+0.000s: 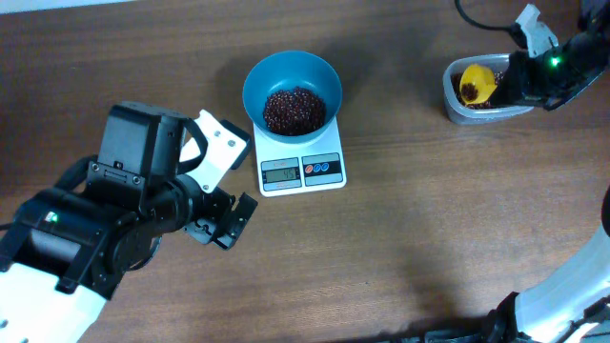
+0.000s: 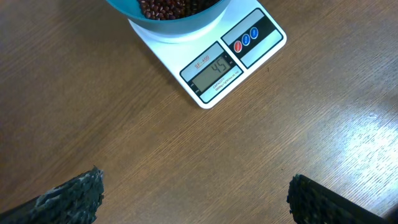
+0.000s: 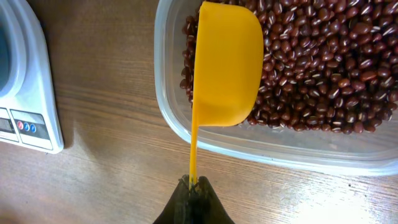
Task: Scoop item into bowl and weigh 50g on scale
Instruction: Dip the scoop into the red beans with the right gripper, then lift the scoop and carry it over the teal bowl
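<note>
Beans (image 3: 323, 62) for scooping are held in the clear tub (image 3: 261, 146) at far right, just under the yellow scoop (image 3: 227, 62) pinched by its handle (image 3: 193, 149) in the clenched right gripper (image 3: 194, 186), while the blue bowl (image 1: 257, 86) on the scale (image 1: 302, 171) is set well to its left with nothing in the way, the left gripper (image 2: 194, 180) released and empty near the scale.

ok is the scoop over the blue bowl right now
No, the yellow scoop is at the clear tub of beans.

Left hand (image 2: 196, 198) wide, right hand (image 3: 193, 190) seemingly tight.
</note>
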You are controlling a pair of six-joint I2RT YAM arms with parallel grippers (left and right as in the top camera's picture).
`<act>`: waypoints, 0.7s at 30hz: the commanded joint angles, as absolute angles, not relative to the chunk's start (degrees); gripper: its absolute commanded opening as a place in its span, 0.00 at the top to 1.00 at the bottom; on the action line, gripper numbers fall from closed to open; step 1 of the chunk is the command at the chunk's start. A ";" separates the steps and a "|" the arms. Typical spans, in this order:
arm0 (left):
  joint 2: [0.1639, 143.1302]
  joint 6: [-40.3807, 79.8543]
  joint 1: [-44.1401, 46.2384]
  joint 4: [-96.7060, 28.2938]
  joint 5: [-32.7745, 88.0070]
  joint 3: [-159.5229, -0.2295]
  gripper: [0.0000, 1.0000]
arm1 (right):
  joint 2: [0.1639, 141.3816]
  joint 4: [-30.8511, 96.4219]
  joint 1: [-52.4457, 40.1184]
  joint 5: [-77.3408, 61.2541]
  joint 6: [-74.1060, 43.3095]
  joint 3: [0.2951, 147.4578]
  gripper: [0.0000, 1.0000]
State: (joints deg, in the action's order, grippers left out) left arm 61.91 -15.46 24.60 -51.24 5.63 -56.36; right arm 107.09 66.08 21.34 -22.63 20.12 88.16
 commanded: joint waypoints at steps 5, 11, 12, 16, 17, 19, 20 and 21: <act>62.04 -16.36 24.38 -51.31 6.24 -56.21 0.02 | 107.31 67.11 24.27 -29.12 20.27 87.77 0.96; 62.04 -16.36 24.38 -51.31 6.26 -56.21 0.02 | 107.31 67.16 28.18 -41.19 20.25 87.77 0.96; 62.04 -16.36 24.38 -51.31 6.24 -56.21 0.02 | 107.31 67.18 28.18 -43.22 20.25 87.77 0.96; 62.04 -16.36 24.36 -51.31 6.24 -56.21 0.02 | 107.31 67.07 26.68 -52.36 20.23 87.77 0.96; 62.04 -16.36 24.38 -51.31 6.24 -56.21 0.02 | 107.31 66.85 25.74 -52.38 20.23 87.77 0.96; 62.04 -16.36 24.36 -51.31 6.24 -56.21 0.02 | 107.31 64.23 21.06 -55.53 20.16 87.77 0.96; 62.04 -16.36 24.38 -51.31 6.24 -56.21 0.02 | 107.31 61.08 17.98 -57.30 17.26 87.77 0.96; 62.04 -16.36 24.36 -51.31 6.24 -56.21 0.02 | 107.31 58.08 15.99 -57.34 13.74 87.77 0.96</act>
State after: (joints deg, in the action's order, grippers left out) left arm 61.91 -15.49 24.60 -51.22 5.61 -56.36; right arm 107.09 61.45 20.36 -53.10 18.83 87.94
